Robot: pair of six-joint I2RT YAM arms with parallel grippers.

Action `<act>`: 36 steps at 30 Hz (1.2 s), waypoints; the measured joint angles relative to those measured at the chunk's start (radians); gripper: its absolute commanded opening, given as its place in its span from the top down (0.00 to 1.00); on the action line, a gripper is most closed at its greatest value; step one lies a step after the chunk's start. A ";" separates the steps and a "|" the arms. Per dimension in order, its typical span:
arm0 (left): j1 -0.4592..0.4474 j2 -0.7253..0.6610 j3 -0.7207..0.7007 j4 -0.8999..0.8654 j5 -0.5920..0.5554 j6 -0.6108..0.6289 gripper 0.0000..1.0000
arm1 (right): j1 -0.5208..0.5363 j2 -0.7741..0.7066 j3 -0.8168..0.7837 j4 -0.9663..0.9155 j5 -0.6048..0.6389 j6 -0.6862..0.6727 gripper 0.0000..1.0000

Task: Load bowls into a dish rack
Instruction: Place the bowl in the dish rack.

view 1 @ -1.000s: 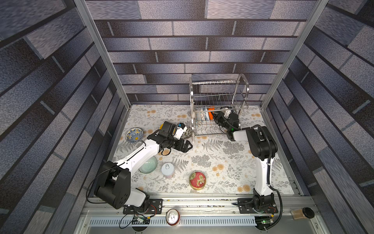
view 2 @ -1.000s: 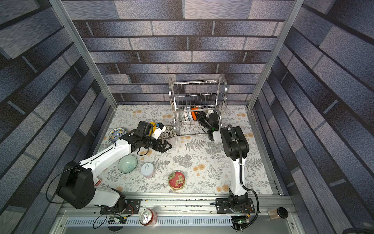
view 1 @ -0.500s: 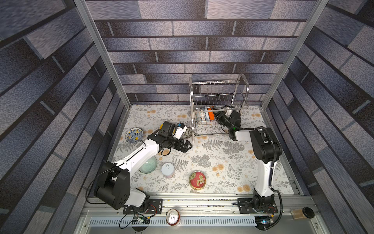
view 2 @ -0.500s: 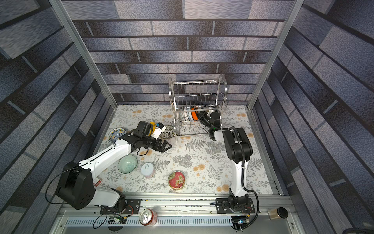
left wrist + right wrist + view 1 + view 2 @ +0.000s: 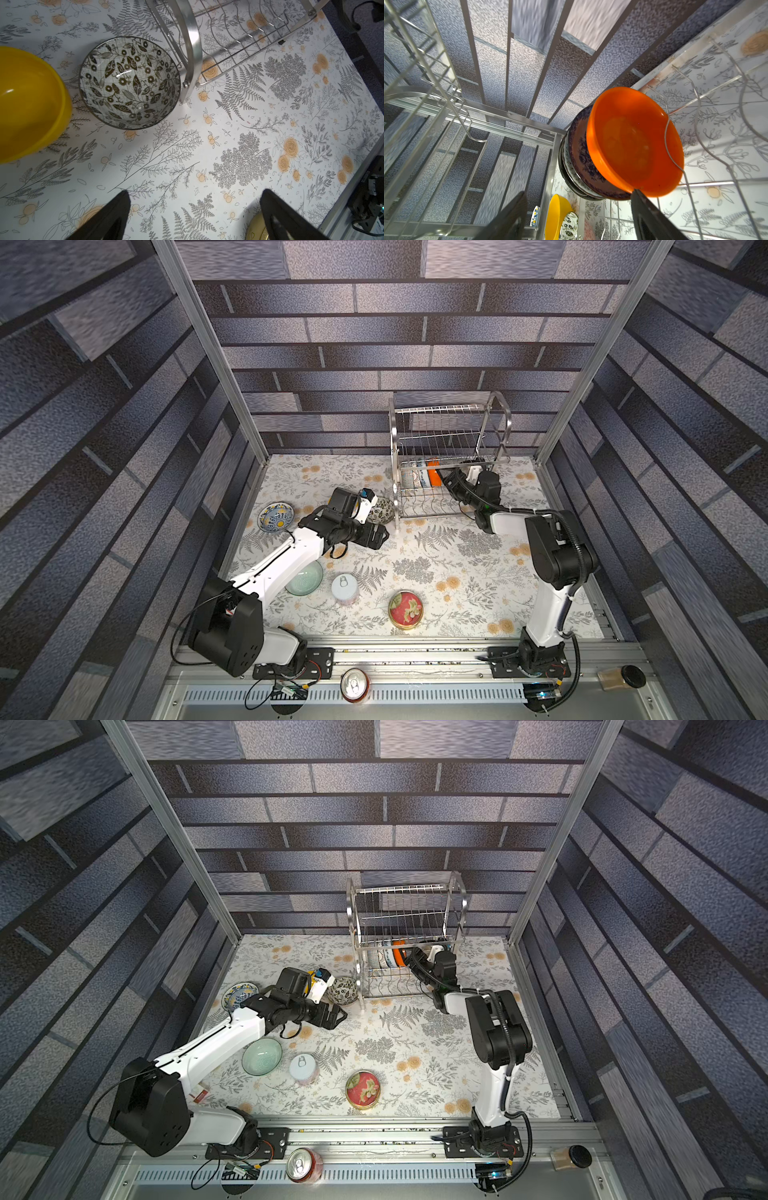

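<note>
Steel wire is framing the action in both top views. The dish rack (image 5: 505, 423) is standing at the far edge of the tabletop (image 5: 457, 572). The right pincer (image 5: 448, 481) is reaching into its lower tier, with the orange bowl (image 5: 434, 477) sitting on edge just ahead of its tips. The left pincer (image 5: 376, 536) is hovering low with the dark floral bowl (image 5: 382, 509) near its tips. The blue-patterned bowl (image 5: 275, 516) and the pale green bowl (image 5: 305, 580) are lying back along its arm.

From the left wrist, the left pincer (image 5: 195, 191) is standing wide apart and gripping nothing. The dark floral bowl (image 5: 129, 83) and the yellow bowl (image 5: 27, 104) are waiting ahead of it, off to one side.

From the right wrist, the right pincer (image 5: 577, 191) is showing its jaws spread and released. One fingertip (image 5: 640, 200) is sitting right at the orange bowl's (image 5: 633, 143) rim, though whether it is touching I cannot tell. Beyond the orange bowl, patterned bowls (image 5: 581, 153) are leaning together in the slots.

By my reckoning the loading is running about halfway. A row of bowls is already racked, and four are lying loose on the tabletop.
</note>
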 measured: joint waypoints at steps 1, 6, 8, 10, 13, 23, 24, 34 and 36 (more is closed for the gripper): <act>0.005 0.000 0.000 0.000 -0.014 -0.003 0.00 | 0.000 -0.007 -0.005 -0.015 0.000 -0.011 0.20; 0.035 -0.011 0.000 0.000 -0.078 -0.023 0.00 | 0.000 -0.042 -0.029 -0.098 0.000 -0.077 0.20; 0.050 -0.020 0.000 0.000 -0.108 -0.035 0.00 | 0.005 -0.067 -0.038 -0.145 0.000 -0.111 0.20; 0.064 -0.028 0.001 -0.002 -0.139 -0.043 0.00 | 0.010 -0.095 -0.045 -0.188 0.001 -0.149 0.19; 0.092 -0.032 0.006 -0.008 -0.178 -0.061 0.00 | 0.014 -0.143 -0.059 -0.245 0.008 -0.205 0.19; 0.173 -0.031 0.024 -0.035 -0.299 -0.117 0.00 | 0.063 -0.287 -0.161 -0.390 0.042 -0.383 0.21; 0.179 -0.031 0.026 -0.039 -0.310 -0.120 0.00 | 0.070 -0.302 -0.174 -0.408 0.047 -0.400 0.21; 0.237 0.020 0.064 -0.076 -0.362 -0.148 0.00 | 0.157 -0.446 -0.257 -0.542 0.100 -0.533 0.27; 0.251 0.031 0.067 -0.083 -0.359 -0.160 0.01 | 0.174 -0.477 -0.279 -0.563 0.112 -0.553 0.28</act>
